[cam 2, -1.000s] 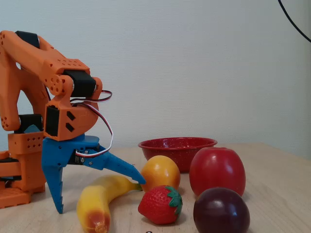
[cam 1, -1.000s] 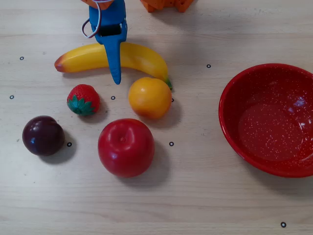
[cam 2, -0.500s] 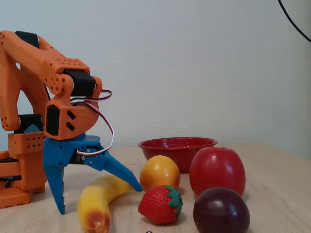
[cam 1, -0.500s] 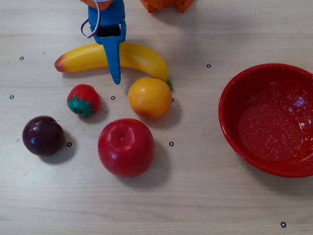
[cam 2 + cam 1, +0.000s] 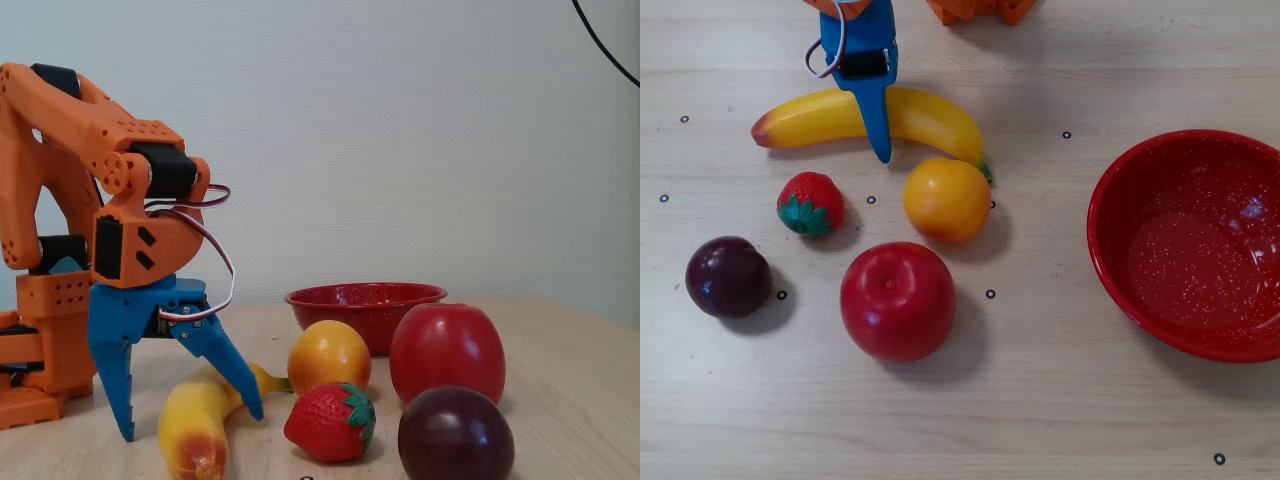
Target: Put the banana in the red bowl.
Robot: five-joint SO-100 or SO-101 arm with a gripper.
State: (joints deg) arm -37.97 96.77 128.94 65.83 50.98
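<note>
Overhead view: the banana lies near the far edge of the table with the blue gripper crossing its middle, while the orange, strawberry, apple and plum sit nearer the front edge, and the red bowl rests well apart at the right edge. Fixed view: the orange arm holds the gripper down over the banana, its jaws apart and straddling the fruit, one finger on each side, without clamping it; the red bowl stands behind the orange and apple.
</note>
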